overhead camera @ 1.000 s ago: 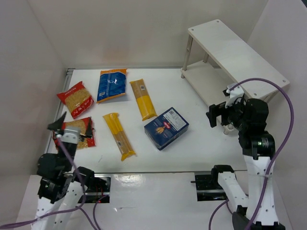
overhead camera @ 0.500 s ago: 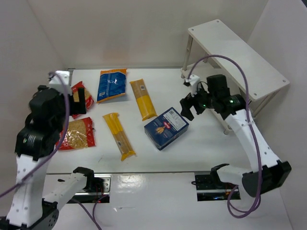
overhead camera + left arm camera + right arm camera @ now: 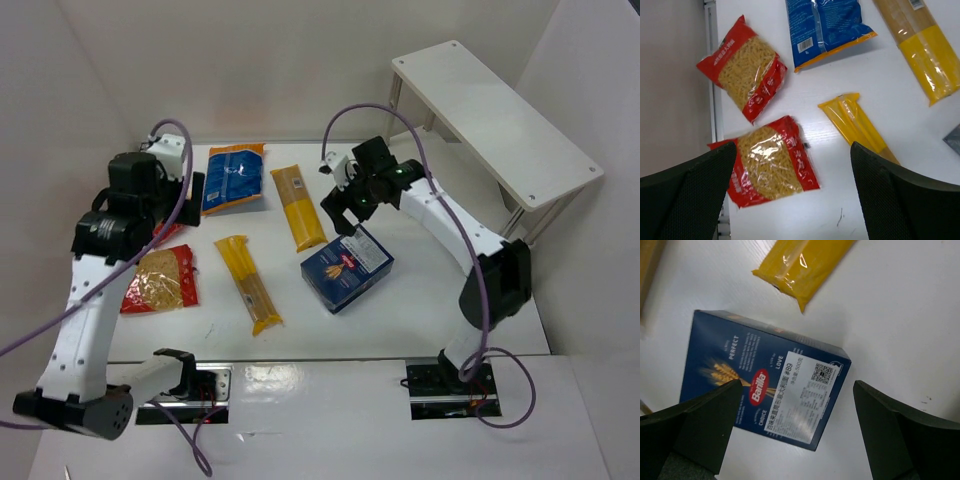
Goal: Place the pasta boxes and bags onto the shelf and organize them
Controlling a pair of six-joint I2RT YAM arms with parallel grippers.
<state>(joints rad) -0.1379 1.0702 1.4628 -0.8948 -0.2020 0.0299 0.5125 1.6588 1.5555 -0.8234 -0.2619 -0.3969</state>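
Observation:
The dark blue pasta box (image 3: pixel 347 267) lies flat mid-table; it also shows in the right wrist view (image 3: pixel 767 385). My right gripper (image 3: pixel 345 212) hovers just above it, open and empty (image 3: pixel 798 385). My left gripper (image 3: pixel 197 190) is open and empty above the table's left side (image 3: pixel 792 150). Below it lie two red bags (image 3: pixel 745 72) (image 3: pixel 771 167). One red bag (image 3: pixel 162 278) shows in the top view; my left arm mostly hides the other. The blue bag (image 3: pixel 234 177) and two yellow spaghetti packets (image 3: pixel 299 207) (image 3: pixel 249 283) lie flat. The white shelf (image 3: pixel 490 120) stands at the far right.
White walls close in the table at the back and on the left. The shelf's thin metal legs (image 3: pixel 392 110) stand near my right arm's elbow. The table's front edge (image 3: pixel 320 358) runs just ahead of the arm bases.
Both arms have unfolded from near their bases and reached out over the table: the left over the red bags, the right leftward from the shelf to above the blue box.

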